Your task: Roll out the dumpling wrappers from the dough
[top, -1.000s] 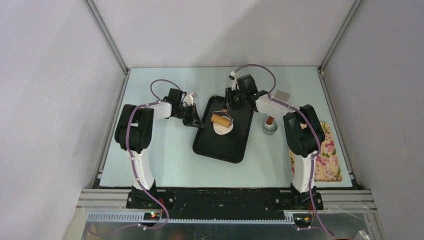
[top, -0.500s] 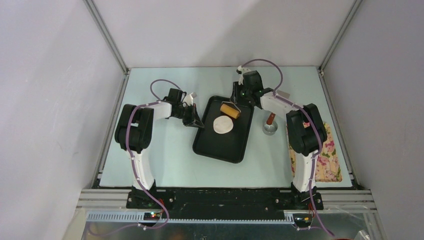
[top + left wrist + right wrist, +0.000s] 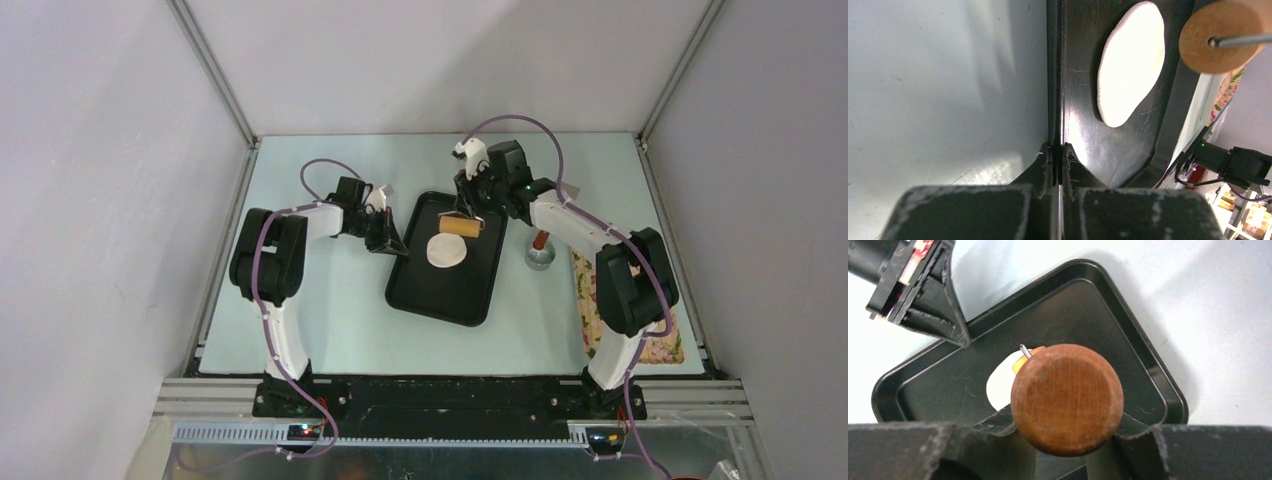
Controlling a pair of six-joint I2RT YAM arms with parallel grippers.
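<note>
The dough (image 3: 446, 251) is a flattened white disc lying in the black tray (image 3: 440, 295). It also shows in the left wrist view (image 3: 1130, 62) and, partly hidden, in the right wrist view (image 3: 998, 385). A wooden roller (image 3: 460, 226) hangs over the dough's far edge, its round end (image 3: 1223, 35) toward the left wrist camera. My right gripper (image 3: 1068, 435) is shut on the roller's brown handle (image 3: 1067, 399). At the tray's left rim (image 3: 1057, 75), my left gripper (image 3: 1058, 150) is shut on that rim.
A round steel cup (image 3: 540, 256) with a brown-handled tool in it stands right of the tray. A floral cloth (image 3: 660, 300) lies at the table's right edge. A small grey block (image 3: 565, 190) sits behind the right arm.
The roller has come off the middle of the dough toward the tray's far end, then turned level at the dough's far edge. The right arm's elbow swung right. The left arm stayed still.
</note>
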